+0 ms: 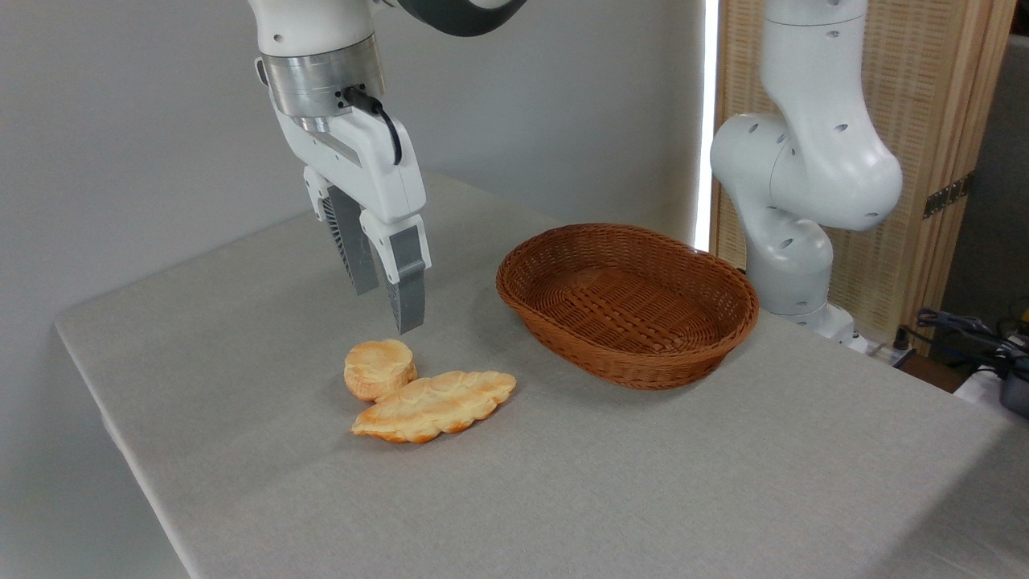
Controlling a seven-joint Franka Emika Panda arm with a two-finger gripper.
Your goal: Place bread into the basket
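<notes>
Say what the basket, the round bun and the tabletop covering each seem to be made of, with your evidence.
Basket: woven wicker, reddish-brown with a slight sheen; the interlaced strands show. Round bun: baked dough or a replica, matte, golden-toasted top with paler sides; the look leaves it open. Tabletop covering: probably grey cloth, matte, draping over the edges.

Grey-clothed table (pixel 723 482), bread (pixel 379 368) touching leaf-shaped pastry (pixel 438 404), wicker basket (pixel 627 302) to their right
</notes>
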